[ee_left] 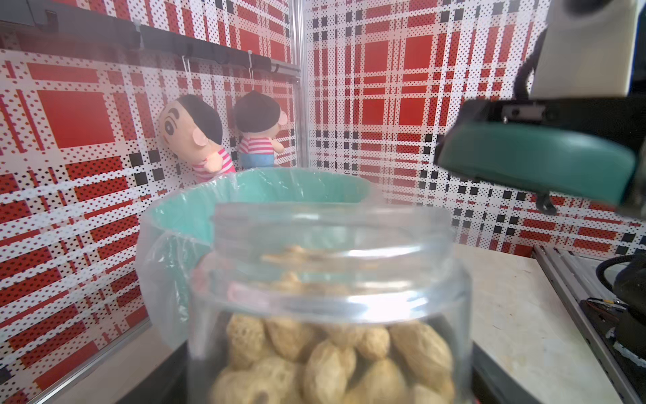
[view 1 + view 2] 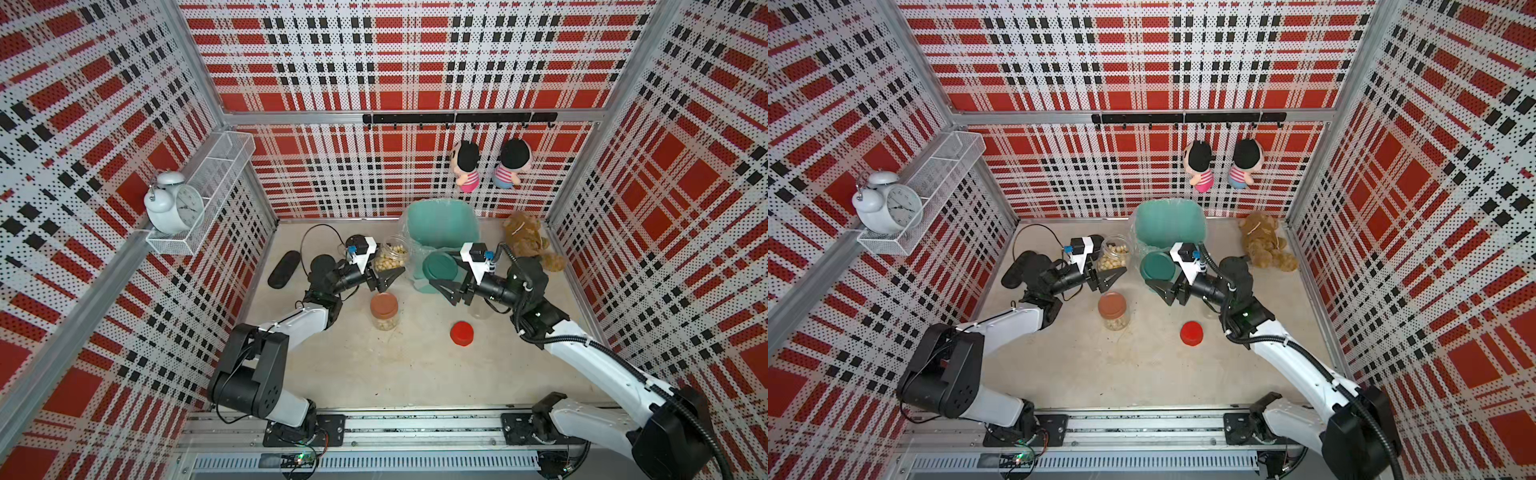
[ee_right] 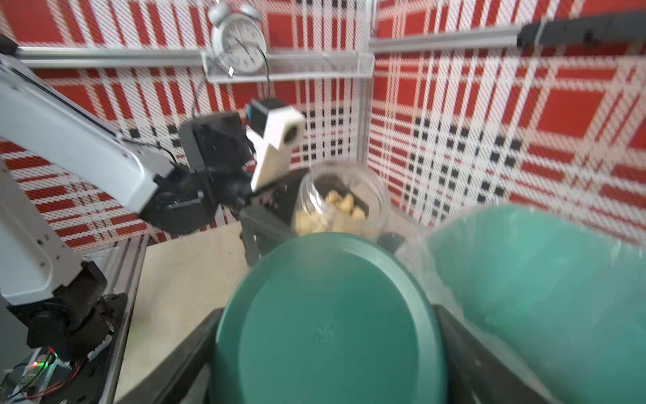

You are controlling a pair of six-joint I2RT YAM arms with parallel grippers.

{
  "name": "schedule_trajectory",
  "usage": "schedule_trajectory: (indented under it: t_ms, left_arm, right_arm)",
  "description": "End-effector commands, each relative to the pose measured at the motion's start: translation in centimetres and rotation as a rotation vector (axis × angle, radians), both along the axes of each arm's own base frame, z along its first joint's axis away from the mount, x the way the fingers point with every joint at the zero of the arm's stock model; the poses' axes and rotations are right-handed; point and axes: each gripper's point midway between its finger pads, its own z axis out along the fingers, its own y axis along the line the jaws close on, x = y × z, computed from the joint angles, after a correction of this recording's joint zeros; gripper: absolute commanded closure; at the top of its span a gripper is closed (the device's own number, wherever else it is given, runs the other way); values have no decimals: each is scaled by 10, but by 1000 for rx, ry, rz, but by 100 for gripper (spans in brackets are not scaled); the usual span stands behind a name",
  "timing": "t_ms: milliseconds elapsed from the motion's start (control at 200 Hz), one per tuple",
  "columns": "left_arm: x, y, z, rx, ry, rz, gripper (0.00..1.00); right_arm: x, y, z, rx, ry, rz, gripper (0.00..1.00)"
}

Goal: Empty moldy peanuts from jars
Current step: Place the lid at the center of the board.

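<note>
1. Dark-green lid [image 2: 439, 268] is being clamped between the jaws of the right gripper [image 2: 442, 275]. In the right wrist view, the lid [image 3: 325, 314] is being flanked by a black finger on each side, both against its rim.
2. The lid is being held above the table [image 2: 374, 374], just in front of the teal bin [image 2: 442, 224], and is overlapping the bin's near wall in both top views.
3. An open jar [image 2: 390, 257], lidless, is being gripped by the left gripper [image 2: 390, 270], with the jaws set partway apart against the jar's sides.
4. The open jar is being held mouth upward, just beside the bin on the left-arm side. Its exact tilt, and whether it is clear of the table, cannot be told.
5. Moldy peanuts [image 1: 332, 356] are being seen piled in the lower part of the open jar as pale tan shells. Any green on them cannot be made out.
6. The bin's rim [image 1: 195, 217] is being wrapped by a clear liner [image 1: 164, 266].
7. A brown-lidded jar [image 2: 384, 311] is being left standing closed on the table, near the left gripper on the robot's side, with peanuts inside.
8. A red lid [image 2: 461, 332] is being seen on the table between the brown-lidded jar and the right arm.
9. A third jar [image 2: 480, 311], clear, is being partly hidden by the right arm, so its contents cannot be told.
</note>
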Motion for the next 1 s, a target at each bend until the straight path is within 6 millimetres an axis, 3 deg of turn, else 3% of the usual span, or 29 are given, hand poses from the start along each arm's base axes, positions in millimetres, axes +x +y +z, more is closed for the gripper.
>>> schedule_trajectory:
  t_ms: [0, 276, 516, 762, 997]
  left_arm:
    - [9, 19, 32, -51, -106, 90, 100]
    - [14, 29, 37, -68, -111, 157, 100]
    - [11, 35, 42, -73, -124, 173, 100]
    - [8, 39, 42, -71, -128, 187, 100]
    - [6, 45, 46, -74, -138, 200, 100]
  right_arm:
    - [-6, -3, -37, -74, 78, -78, 59]
    - [-17, 12, -117, -130, 327, -158, 59]
    - [-16, 6, -187, -228, 442, -279, 59]
    - [-8, 14, -223, -268, 518, -295, 54]
    - [-6, 15, -252, -336, 579, -320, 38]
